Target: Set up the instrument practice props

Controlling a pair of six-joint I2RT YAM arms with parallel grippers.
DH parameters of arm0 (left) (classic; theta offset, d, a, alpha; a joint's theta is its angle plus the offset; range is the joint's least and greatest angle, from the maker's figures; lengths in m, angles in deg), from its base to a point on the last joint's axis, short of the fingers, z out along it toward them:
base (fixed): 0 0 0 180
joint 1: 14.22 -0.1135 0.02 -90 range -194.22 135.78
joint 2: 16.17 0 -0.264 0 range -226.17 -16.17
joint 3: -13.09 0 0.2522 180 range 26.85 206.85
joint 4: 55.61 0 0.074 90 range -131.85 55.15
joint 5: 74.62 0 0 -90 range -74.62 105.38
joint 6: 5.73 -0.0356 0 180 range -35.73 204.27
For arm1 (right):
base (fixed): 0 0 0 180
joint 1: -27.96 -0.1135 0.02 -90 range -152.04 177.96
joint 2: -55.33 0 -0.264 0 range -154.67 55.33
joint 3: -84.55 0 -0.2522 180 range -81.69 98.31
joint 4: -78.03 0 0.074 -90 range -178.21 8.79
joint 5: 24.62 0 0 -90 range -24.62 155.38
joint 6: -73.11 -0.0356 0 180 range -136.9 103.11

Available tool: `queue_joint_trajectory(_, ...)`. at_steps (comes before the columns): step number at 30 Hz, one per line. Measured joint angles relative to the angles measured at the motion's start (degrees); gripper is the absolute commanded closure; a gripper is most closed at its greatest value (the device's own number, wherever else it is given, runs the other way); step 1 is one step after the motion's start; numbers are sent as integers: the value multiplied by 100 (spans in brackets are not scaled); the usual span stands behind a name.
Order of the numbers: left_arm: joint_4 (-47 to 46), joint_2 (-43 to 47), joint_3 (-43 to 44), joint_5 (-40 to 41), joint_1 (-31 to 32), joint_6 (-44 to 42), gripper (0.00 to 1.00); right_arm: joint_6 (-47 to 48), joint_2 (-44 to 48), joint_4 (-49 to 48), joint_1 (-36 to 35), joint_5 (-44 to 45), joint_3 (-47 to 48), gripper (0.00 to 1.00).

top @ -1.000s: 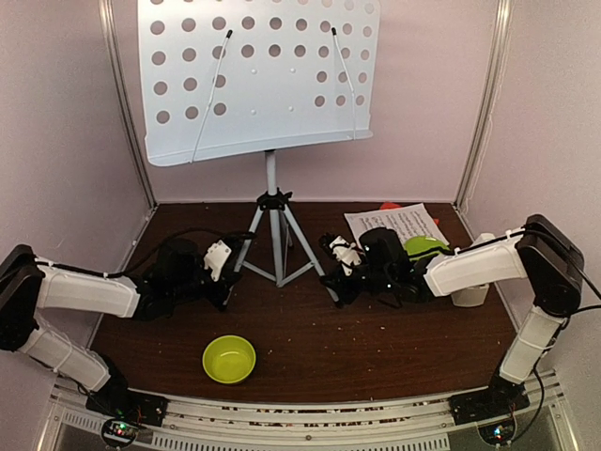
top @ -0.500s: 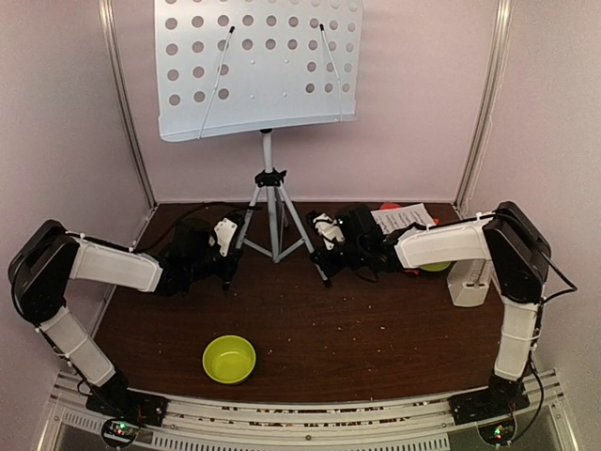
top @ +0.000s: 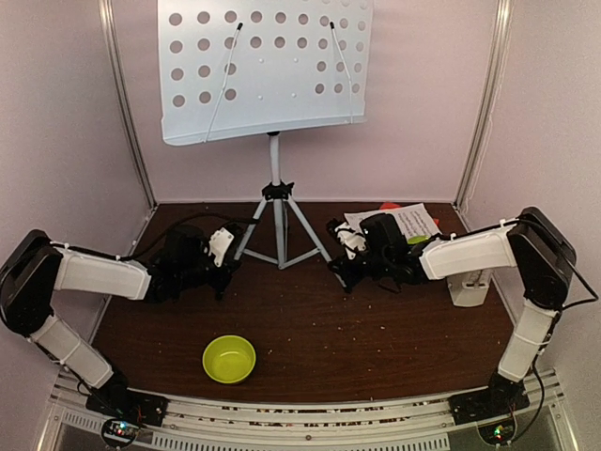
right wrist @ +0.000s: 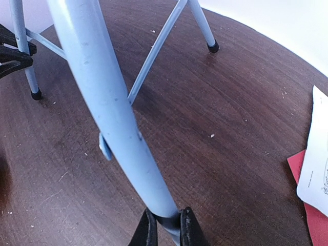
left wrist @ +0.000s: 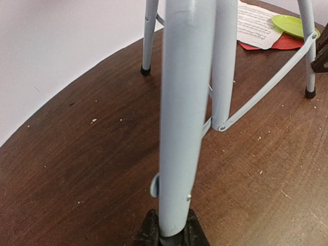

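1. Standing upright at the rear centre of the table (top: 376, 329), the music stand (top: 268, 70) rests on its three tripod legs. Its perforated desk is tilted and faces the arm bases.
2. Left gripper (top: 228, 263): clenched, grasping the music stand by the left front leg (left wrist: 187, 102). The left wrist view shows both fingers (left wrist: 148, 233) pressed against the tube part-way up the leg, clear of the table surface.
3. Right gripper (top: 340, 267): clenched, grasping the music stand by the right front leg (right wrist: 110, 118). The right wrist view shows the tube pinched between the two fingers (right wrist: 190, 228) some way above the foot.
4. Both forearms lie low over the table, one at each side of the tripod.
5. Sheet music pages (top: 408, 221): lying flat at the rear right of the table, a white page over a red one. A green plate (left wrist: 292, 24) rests partly on them.
6. Metronome (top: 470, 282): standing upright near the right edge of the table, partly hidden behind the right forearm.
7. Green bowl (top: 229, 358): sitting upright near the front edge, left of centre, well apart from the tripod and both grippers.
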Motion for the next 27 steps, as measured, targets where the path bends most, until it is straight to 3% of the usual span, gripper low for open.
queue_joint_trajectory(8, 87, 245, -221, -33, -2, 103, 100, -184, 68, 116, 26, -109, 0, 100)
queue_joint_trajectory(16, 44, 131, -149, 483, -162, 378, 100, -682, -966, 1119, 424, 433, 887, 100)
queue_joint_trajectory(23, 74, -358, 350, 640, -201, 345, 100, -763, -1178, 1287, 341, 367, 1497, 100)
queue_joint_trajectory(27, 271, -442, 540, 634, -234, 295, 94, -765, -1161, 1272, 326, 326, 1493, 92)
